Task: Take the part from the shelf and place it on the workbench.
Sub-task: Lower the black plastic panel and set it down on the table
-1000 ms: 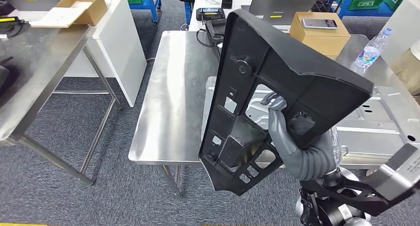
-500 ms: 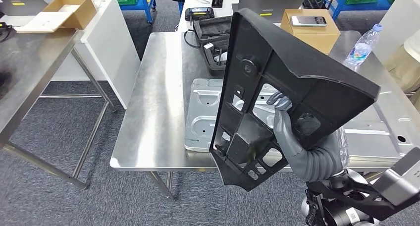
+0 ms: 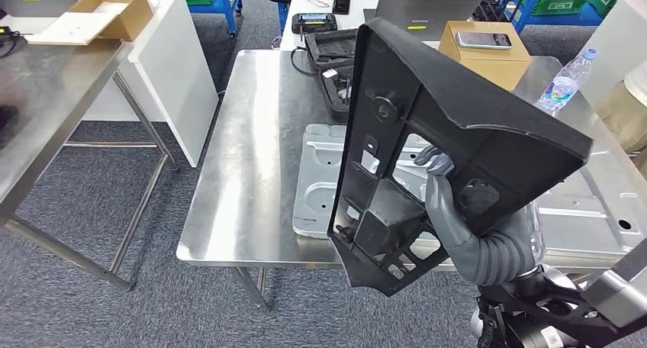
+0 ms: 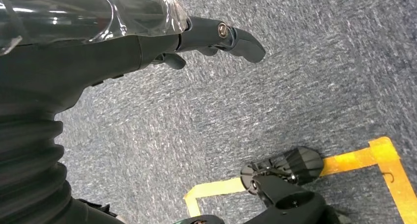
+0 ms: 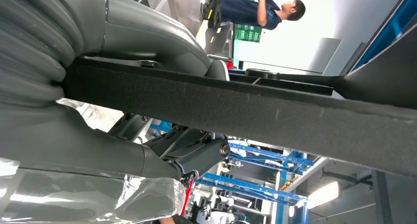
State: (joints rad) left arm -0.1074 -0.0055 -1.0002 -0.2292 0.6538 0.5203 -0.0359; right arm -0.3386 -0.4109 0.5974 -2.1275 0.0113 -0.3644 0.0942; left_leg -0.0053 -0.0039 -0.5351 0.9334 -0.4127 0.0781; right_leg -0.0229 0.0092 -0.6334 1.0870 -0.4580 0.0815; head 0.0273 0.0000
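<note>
The part is a large black plastic panel (image 3: 450, 142) with cut-outs, held upright and tilted over the near edge of the steel workbench (image 3: 252, 134). My right hand (image 3: 441, 199) grips it through one of its openings. In the right wrist view the panel's edge (image 5: 255, 111) crosses the picture, with the thumb (image 5: 147, 35) on one side and darker fingers (image 5: 196, 153) on the other. My left hand (image 4: 147, 42) hangs above grey carpet with its fingers apart and nothing in it.
A silver stamped metal sheet (image 3: 320, 172) lies on the workbench behind the panel. Farther back are a black case (image 3: 332, 54), a cardboard box (image 3: 488, 54) with a phone on it and a water bottle (image 3: 563, 81). Another steel table (image 3: 53, 104) stands to the left.
The whole picture has shifted, so the camera has moved and the workbench now sits more squarely ahead. The panel stays in my right hand's grip, at much the same tilt.
</note>
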